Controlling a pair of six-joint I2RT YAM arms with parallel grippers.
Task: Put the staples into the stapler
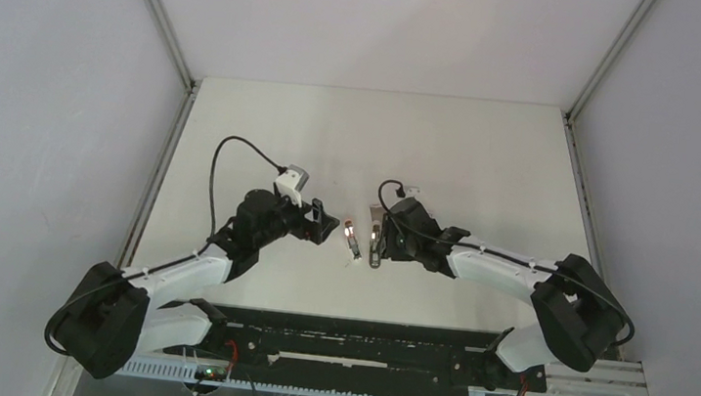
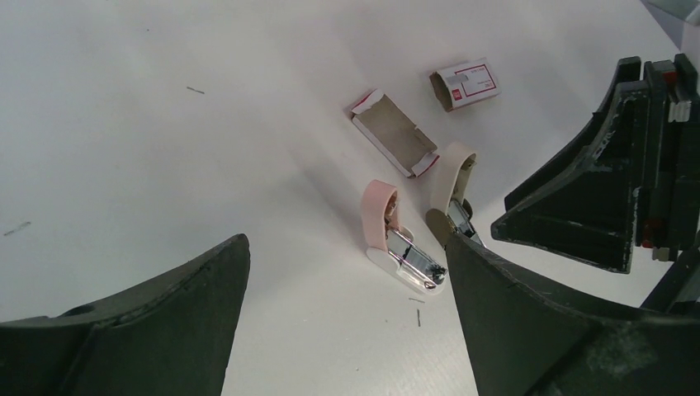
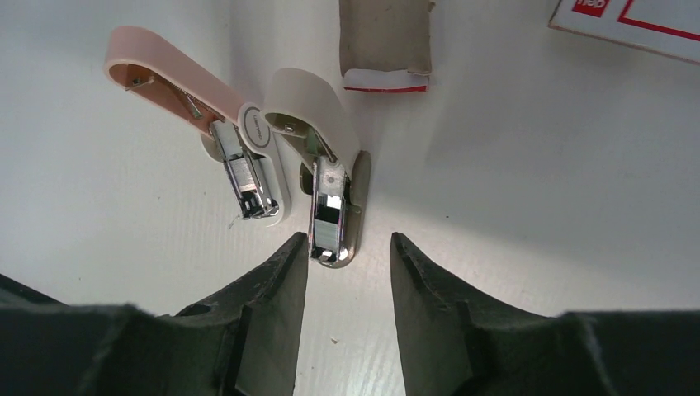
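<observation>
The bench (image 1: pixel 468 161) is a matte white, flat surface. The pink stapler (image 3: pixel 202 103) is recorded at the upper left of the right wrist view and near the middle of the overhead view. Its lid is hinged open. The lid is a smooth, curved strip of pale pink plastic, the base is white and round-nosed, and a polished metal channel is exposed between them. Whether staples lie in the channel cannot be told.

A cream-lidded stapler (image 3: pixel 309 103) with a grey-brown base and a bright metal insert is set just beside it, to the right in that view. Contact between the two cannot be confirmed.

The inner tray (image 3: pixel 385 37) is of folded card, dull pinkish-grey, with a red-and-white end flap. It is noted at the top centre. The box sleeve (image 3: pixel 636 21) is white card with red print and is found in the upper right corner, apart from the tray.

The left claw (image 2: pixel 345 243) is spread wide, its matte black curved fingers (image 2: pixel 165 326) framing bench and the pink stapler, with nothing held. The right claw (image 3: pixel 348 243) is parted more narrowly. The nose of the cream-lidded stapler lies at its mouth and is not clamped.
</observation>
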